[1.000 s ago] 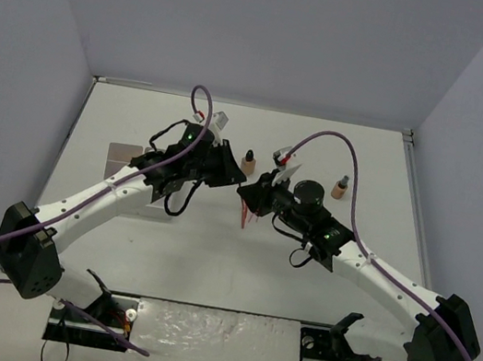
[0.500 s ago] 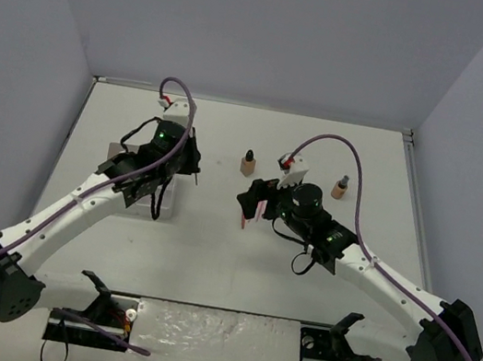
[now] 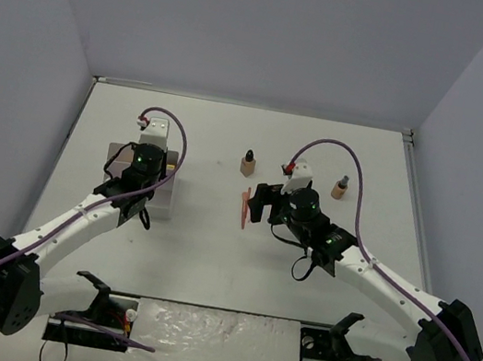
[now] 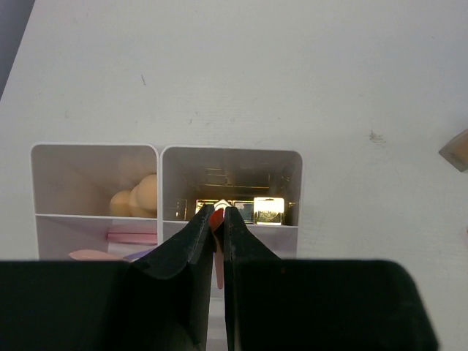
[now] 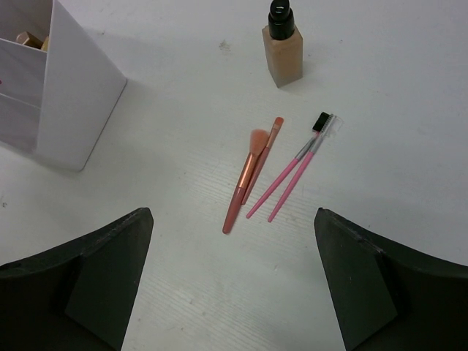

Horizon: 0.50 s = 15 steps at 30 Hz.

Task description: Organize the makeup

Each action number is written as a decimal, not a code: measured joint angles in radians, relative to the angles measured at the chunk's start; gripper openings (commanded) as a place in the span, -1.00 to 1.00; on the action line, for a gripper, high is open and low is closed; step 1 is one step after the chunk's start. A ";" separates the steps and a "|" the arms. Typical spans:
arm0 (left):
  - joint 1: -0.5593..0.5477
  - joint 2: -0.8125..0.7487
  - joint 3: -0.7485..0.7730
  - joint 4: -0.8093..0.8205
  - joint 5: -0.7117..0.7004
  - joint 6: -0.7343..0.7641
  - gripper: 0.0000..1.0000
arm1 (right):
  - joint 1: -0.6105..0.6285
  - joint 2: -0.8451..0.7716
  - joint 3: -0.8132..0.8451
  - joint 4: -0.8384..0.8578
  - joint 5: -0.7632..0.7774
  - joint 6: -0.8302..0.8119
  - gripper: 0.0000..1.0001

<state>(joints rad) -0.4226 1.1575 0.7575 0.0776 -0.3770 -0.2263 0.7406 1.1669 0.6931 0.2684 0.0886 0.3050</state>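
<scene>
My left gripper (image 4: 218,212) is shut on a thin red-tipped stick (image 4: 219,267) and hangs over the white organizer box (image 4: 230,151). In the box lie peach sponges (image 4: 139,197), gold lipstick tubes (image 4: 268,210) and pink sticks (image 4: 131,235). From above, the left gripper (image 3: 142,172) covers most of the box (image 3: 117,157). My right gripper (image 5: 232,219) is open and empty above the table. Ahead of it lie two peach brushes (image 5: 248,172) and two thin pink brushes (image 5: 292,175). A tan bottle (image 5: 283,47) stands beyond them.
A second tan bottle (image 3: 340,189) stands at the right behind the right arm; the first bottle (image 3: 247,162) is near the middle. The brushes (image 3: 244,207) lie between the two arms. The organizer's corner (image 5: 66,102) rises at the right wrist view's left.
The left arm has swung left from the table's middle to over the organizer, still holding the stick. The right gripper has opened and shifted slightly right, with the brushes lying on the table.
</scene>
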 measured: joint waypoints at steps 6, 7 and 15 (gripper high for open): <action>0.004 0.009 -0.032 0.129 -0.021 0.017 -0.73 | -0.001 0.006 -0.014 -0.002 0.005 0.000 0.78; 0.005 0.010 -0.035 0.144 -0.022 0.017 -0.64 | -0.002 0.009 -0.015 -0.003 0.006 0.000 0.77; 0.005 0.023 -0.064 0.162 -0.024 -0.017 0.15 | -0.022 0.108 -0.005 -0.022 0.065 0.034 0.49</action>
<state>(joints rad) -0.4175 1.1806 0.6939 0.2395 -0.4012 -0.2431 0.7189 1.2748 0.6883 0.2465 0.1539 0.3395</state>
